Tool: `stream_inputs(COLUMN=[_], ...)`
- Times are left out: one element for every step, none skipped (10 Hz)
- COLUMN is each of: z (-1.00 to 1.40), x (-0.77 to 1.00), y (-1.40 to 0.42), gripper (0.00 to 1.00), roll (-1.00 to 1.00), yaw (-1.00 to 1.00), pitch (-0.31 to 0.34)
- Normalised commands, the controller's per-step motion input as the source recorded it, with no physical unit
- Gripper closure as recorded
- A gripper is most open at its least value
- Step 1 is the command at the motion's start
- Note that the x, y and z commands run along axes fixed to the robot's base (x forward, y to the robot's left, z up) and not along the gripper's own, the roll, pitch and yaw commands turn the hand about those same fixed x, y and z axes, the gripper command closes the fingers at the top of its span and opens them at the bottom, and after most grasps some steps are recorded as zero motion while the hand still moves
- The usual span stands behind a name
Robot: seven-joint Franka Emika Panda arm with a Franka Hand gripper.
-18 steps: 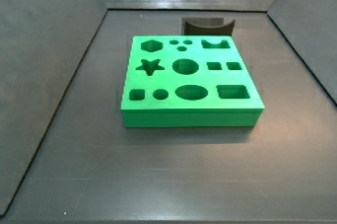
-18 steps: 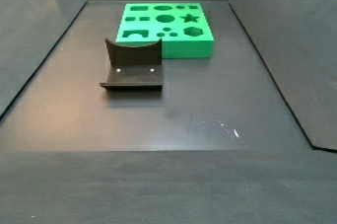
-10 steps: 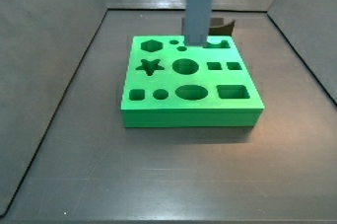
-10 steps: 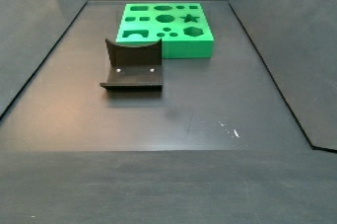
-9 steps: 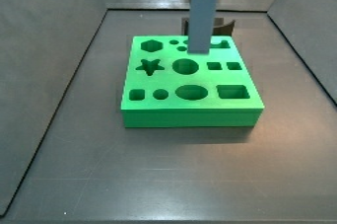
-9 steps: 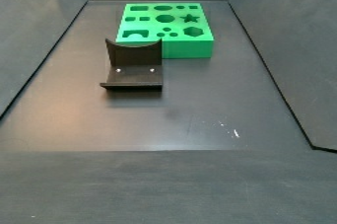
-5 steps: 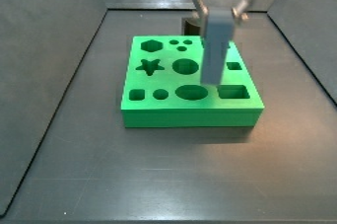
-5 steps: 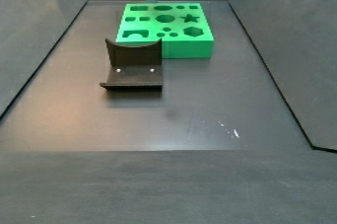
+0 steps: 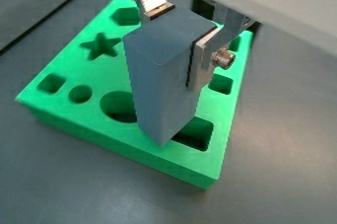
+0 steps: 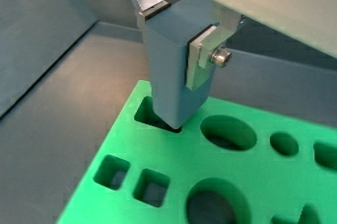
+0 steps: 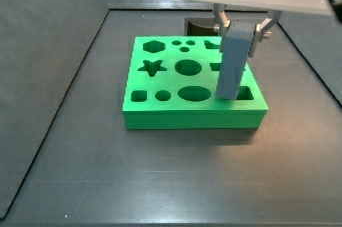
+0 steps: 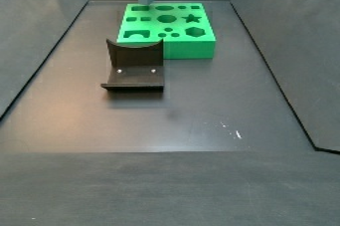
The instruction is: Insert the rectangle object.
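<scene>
Wrist views show the block [image 9: 168,80] clamped upright between the gripper's [image 9: 180,23] silver fingers, its lower end at the mouth of the rectangular hole [image 10: 168,121] in the board [image 10: 263,193]. Compared with half a second ago, the block has been carried from the middle of the board toward its right front corner in a side view [image 11: 237,63], but alignment appears not yet done and is judged to remain before the downward push. The fixture [image 12: 133,67] is seen at centre left on the worktop [image 12: 200,120]. No writing or brand can be read.
</scene>
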Motion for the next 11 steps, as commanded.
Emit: stream_inputs(z=[-0.14,-0.14,-0.20,-0.14,-0.03,0.00,0.00,0.00,0.00,0.00,0.00], x=[0.15,0.18,0.32,0.30,0.19,0.11,0.06,0.00,0.00,0.00,0.00], y=[0.03,0.02,0.02,0.01,0.01,0.01,0.00,0.00,0.00,0.00,0.00], gripper=[1.00,1.00,1.00,1.00,1.00,1.00,1.00,1.00,1.00,1.00,1.00], roll=[0.25,0.25,0.28,0.25,0.17,0.13,0.10,0.08,0.07,0.07,0.04], yaw=[-0.83,-0.83,-0.79,-0.84,-0.93,-0.99,-1.00,-1.00,-1.00,-1.00,-1.00], pitch=[0.000,-0.007,-0.047,-0.060,-0.073,-0.067,-0.064,-0.063,-0.060,-0.059,-0.040])
